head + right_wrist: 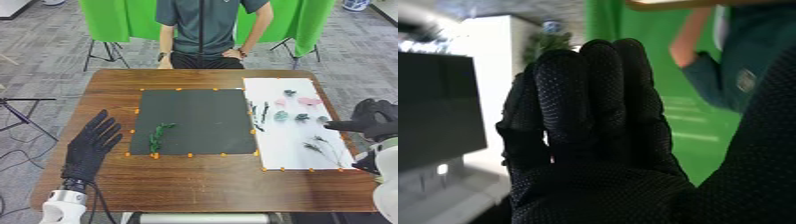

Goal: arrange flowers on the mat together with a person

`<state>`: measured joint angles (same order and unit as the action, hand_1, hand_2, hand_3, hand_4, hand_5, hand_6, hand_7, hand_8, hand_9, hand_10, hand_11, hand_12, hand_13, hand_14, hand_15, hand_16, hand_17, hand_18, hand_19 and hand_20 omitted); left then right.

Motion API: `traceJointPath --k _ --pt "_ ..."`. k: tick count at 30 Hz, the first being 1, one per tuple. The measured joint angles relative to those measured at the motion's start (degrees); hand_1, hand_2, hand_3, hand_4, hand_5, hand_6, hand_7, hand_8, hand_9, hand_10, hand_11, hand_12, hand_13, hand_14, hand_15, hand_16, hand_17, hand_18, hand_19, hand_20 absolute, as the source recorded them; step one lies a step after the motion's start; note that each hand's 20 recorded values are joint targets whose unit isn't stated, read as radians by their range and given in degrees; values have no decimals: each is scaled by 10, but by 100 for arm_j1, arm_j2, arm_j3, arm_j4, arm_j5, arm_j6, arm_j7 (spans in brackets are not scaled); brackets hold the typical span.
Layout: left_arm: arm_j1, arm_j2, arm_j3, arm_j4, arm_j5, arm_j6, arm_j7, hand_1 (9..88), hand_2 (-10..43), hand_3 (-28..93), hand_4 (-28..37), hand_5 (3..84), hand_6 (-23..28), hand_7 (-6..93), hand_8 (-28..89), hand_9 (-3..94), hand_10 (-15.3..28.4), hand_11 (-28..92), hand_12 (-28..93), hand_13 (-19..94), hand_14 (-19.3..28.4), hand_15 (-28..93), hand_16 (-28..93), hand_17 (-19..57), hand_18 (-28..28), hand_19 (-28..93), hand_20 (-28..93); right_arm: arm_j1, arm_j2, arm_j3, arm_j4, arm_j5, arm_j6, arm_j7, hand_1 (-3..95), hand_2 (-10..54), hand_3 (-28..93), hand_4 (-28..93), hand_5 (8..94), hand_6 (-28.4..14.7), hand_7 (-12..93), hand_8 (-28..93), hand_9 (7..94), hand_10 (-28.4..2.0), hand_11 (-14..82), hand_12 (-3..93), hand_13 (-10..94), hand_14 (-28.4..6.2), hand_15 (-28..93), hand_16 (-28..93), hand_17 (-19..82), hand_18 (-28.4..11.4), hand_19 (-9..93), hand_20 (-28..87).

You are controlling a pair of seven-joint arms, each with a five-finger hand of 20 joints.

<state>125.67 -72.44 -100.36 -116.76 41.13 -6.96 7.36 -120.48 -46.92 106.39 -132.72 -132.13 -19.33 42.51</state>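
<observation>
Head view: right robot hand point(377, 119) and left robot hand point(90, 147) were released, empty; a low right-hand sweep could have scattered loose flowers point(309, 101).

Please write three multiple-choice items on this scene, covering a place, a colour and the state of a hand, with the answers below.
1. Where on the mat does the green sprig lie?
A) Far right corner
B) Near left part
C) Exact centre

2. What colour is the mat?
A) Bright red
B) Yellow
C) Dark grey

3. How is the left hand?
A) Open, fingers extended
B) Curled into a fist
C) Pinching a flower

Answers:
1: B, the sprig lies toward the robot's side, on the left.
2: C, its surface is plain dark grey.
3: A, the fingers are straight and hold nothing.
</observation>
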Motion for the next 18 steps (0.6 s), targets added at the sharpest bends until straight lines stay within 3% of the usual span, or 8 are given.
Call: traceJointPath --k 4,11,18 --pt "0 -2 -18 0 3 -2 -18 290 -26 678 -242 297 25 200 -104 256 112 174 169 212 127 224 29 -101 204 431 105 -86 22 -2 11 146 -102 374 338 -95 502 -282 564 -36 401 -146 621 -141 582 360 607 -123 780 234 238 -223 790 436" --pt "-43 -1 -14 10 5 -7 -72 290 -26 679 -241 297 24 201 -105 257 112 174 169 213 127 224 29 -101 203 431 105 -94 -19 -211 346 375 -183 456 315 -95 580 -283 571 -34 397 -149 624 -138 580 369 614 -119 780 240 246 -221 797 430" --pt "-68 4 -2 12 6 -10 -100 289 -26 680 -242 297 25 201 -105 256 112 175 170 213 127 225 29 -101 203 430 105 -115 -105 -482 629 152 -156 456 325 -95 584 -283 532 -38 392 -151 592 -145 566 366 586 -118 762 230 227 -218 782 421"
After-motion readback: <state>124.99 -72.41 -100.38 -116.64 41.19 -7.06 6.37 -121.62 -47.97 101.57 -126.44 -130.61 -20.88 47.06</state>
